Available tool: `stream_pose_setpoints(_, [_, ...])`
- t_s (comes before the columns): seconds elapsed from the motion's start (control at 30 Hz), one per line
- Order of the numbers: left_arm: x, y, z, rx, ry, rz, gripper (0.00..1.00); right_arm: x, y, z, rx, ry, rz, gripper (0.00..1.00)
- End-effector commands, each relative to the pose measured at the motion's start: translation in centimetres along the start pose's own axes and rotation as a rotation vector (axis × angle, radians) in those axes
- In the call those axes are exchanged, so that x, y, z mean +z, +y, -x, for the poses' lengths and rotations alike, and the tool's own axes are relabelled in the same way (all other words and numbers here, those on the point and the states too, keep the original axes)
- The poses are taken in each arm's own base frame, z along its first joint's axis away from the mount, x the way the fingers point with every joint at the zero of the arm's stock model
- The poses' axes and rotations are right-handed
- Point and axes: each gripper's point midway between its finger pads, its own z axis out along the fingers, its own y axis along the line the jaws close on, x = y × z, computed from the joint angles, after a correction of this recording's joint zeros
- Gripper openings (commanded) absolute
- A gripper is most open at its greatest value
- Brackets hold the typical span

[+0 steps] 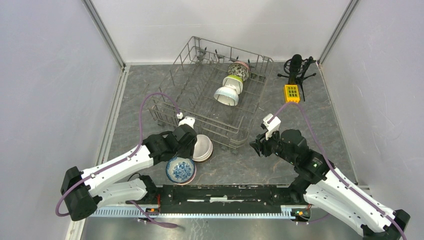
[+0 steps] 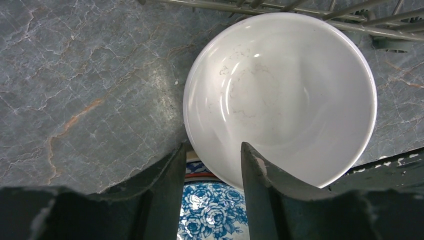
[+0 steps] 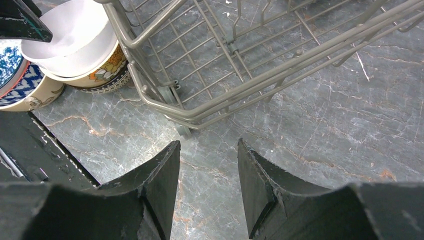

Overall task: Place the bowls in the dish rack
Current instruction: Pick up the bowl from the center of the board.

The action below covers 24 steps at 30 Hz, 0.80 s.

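Straddling the near rim of a white bowl (image 2: 280, 95), the left gripper (image 2: 214, 147) has its fingers spread, not clamped. The bowl sits nested in another, just outside the dish rack (image 1: 200, 95) and beside a blue bowl (image 1: 180, 170). The right gripper (image 3: 208, 145) is spread and empty over the table (image 3: 325, 150). Three more bowls (image 1: 232, 82) stand in the rack.

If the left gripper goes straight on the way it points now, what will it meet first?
Most likely the white bowl: its near rim lies between the open fingers of the left gripper. Whether the rim or the inner wall comes first is unclear, as depth is hard to judge.
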Motion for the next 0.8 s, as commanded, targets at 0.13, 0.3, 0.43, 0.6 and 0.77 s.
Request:
stream_pose_setpoints(0.13, [0.2,-0.3,1.1,-0.026,-0.040,-0.002,0.51,0.3,0.2,0.5,-0.001,-0.035,0.011,0.50])
stream_pose_setpoints(0.3, [0.5,-0.5,1.2,-0.023,-0.035,-0.003,0.43,0.2,0.7,0.5,0.003,-0.034,0.037,0.46])
stream_pose_setpoints(0.43, [0.3,-0.5,1.3,-0.022,-0.042,-0.004,0.35,0.2,0.7,0.5,0.001,-0.036,0.038,0.45])
stream_pose_setpoints(0.6, [-0.3,0.1,1.8,-0.025,-0.066,0.014,0.27,0.1,0.7,0.5,0.004,-0.036,0.035,0.45])
stream_pose_setpoints(0.77, [-1.1,0.7,2.4,-0.023,-0.089,0.038,0.16,0.2,0.7,0.3,0.007,-0.033,0.037,0.45])
